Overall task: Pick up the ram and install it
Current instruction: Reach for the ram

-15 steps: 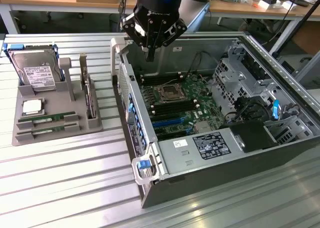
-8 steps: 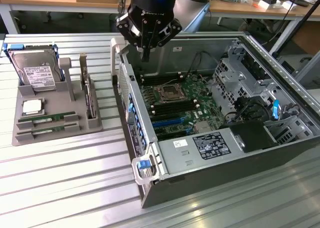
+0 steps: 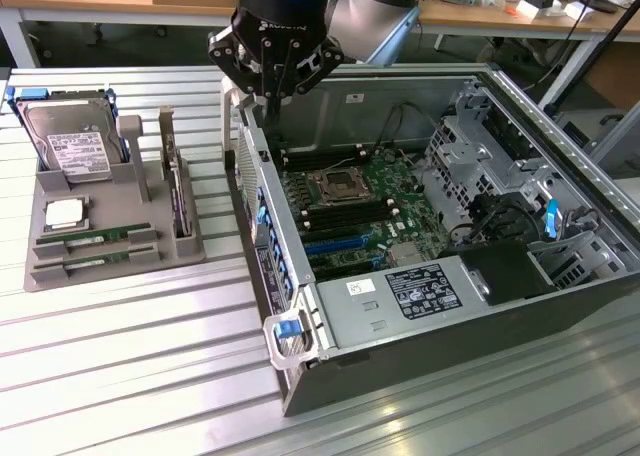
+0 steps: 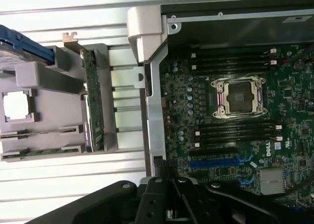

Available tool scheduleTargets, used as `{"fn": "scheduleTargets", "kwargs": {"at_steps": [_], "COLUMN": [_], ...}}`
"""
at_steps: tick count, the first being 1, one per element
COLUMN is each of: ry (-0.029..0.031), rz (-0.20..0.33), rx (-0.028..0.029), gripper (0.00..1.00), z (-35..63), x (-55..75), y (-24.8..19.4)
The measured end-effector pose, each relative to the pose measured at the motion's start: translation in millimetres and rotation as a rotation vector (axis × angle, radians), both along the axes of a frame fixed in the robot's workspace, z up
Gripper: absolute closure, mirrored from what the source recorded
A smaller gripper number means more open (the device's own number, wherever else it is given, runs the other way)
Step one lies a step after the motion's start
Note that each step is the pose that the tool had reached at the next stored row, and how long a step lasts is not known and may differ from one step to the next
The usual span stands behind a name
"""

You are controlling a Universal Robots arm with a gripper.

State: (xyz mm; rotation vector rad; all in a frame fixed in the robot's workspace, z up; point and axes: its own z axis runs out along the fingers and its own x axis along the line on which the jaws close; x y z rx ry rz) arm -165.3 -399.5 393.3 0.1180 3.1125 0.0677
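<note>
Two green ram sticks [image 3: 95,235] lie side by side in the front slots of a grey holder [image 3: 120,201] at the exterior view's left; in the wrist view they are thin green strips [image 4: 41,132] along the holder's edge. My gripper [image 3: 268,94] hangs over the left wall of the open computer case [image 3: 300,326], well apart from the ram, with its black fingers [image 4: 169,204] shut and nothing between them. Inside the case the motherboard shows black memory slots [image 4: 235,130] on both sides of the CPU socket [image 4: 240,96].
The holder also carries a silver hard drive [image 3: 70,141], a square processor chip [image 3: 65,214] and an upright dark expansion card [image 3: 178,191]. Drive cages and cables [image 3: 500,216] fill the case's right side. A slatted metal table [image 3: 120,376] lies beneath everything.
</note>
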Motion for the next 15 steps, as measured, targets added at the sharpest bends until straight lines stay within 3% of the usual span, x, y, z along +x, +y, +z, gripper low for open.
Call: {"fn": "scheduleTargets", "kwargs": {"at_steps": [15], "ry": [0.0], "rz": [0.0], "rx": [-0.0001], "gripper": [0.89], "z": [0.0], "x": [-28.1], "y": [0.0]}}
